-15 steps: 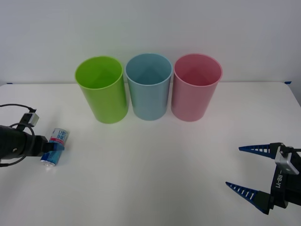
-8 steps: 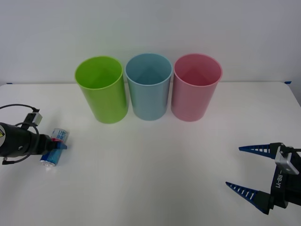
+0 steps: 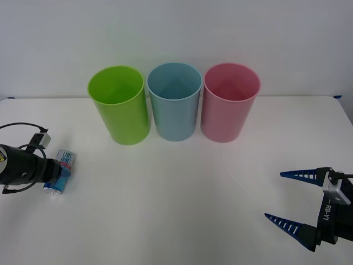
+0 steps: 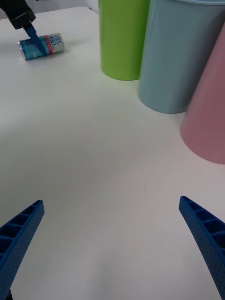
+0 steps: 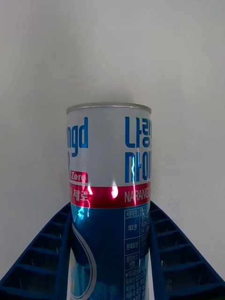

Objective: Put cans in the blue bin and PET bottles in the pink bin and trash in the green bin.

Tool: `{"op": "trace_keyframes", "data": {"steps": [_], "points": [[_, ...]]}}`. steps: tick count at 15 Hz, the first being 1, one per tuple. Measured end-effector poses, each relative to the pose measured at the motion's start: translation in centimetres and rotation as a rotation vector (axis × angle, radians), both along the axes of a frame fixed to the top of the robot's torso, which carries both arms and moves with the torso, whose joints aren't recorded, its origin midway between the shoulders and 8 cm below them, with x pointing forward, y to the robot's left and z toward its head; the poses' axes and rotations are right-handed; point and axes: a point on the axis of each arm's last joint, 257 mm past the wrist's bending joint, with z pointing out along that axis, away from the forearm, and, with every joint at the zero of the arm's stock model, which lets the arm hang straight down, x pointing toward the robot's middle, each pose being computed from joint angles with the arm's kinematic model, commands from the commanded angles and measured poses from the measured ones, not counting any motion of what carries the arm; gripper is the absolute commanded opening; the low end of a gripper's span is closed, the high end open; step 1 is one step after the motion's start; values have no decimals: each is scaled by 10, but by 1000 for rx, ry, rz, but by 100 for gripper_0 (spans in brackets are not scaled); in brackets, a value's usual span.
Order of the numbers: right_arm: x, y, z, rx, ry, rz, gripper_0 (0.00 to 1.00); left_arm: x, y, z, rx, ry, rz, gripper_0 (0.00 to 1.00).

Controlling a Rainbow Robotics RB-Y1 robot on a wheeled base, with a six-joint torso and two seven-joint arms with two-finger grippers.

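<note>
One slim drink can (image 3: 59,173) lies on its side at the far left of the white table (image 3: 182,204), and the left gripper (image 3: 58,172) is right on it, its blue ribbed fingers (image 5: 44,248) pressed against both flanks of the can's lower body in the left wrist view, so I call that a pinch across the width. Look at the can's long axis: it runs roughly away from the robot, silver end towards the near edge, white label with the red stripe pointing up the table, and it lies roughly crosswise to the arm reaching in from the left. That matters, because the blue bin (image 3: 174,102) stands upright well off to the right and farther back, in the middle of the row, with the green bin (image 3: 118,105) just beside it on the nearer side to this arm and the pink bin (image 3: 229,103) on the far side. So the carry, as I judge it, must pass over or around the green one without dropping short. Over on the right, the right gripper (image 3: 292,201) waits near the table's front corner, fingers spread wide and holding nothing, well apart from everything. Left arm is plainly the nearer one here.
</note>
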Motion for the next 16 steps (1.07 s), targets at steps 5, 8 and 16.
{"op": "trace_keyframes", "data": {"steps": [5, 8, 16], "points": [[0, 0, 0, 0, 0, 0, 100, 1, -3, -4, 12, -20, -31, 3], [0, 0, 0, 0, 0, 0, 100, 5, -5, -3, 13, -42, -45, 2], [0, 0, 0, 0, 0, 0, 100, 28, -14, 31, -18, -256, -212, 2]]}}
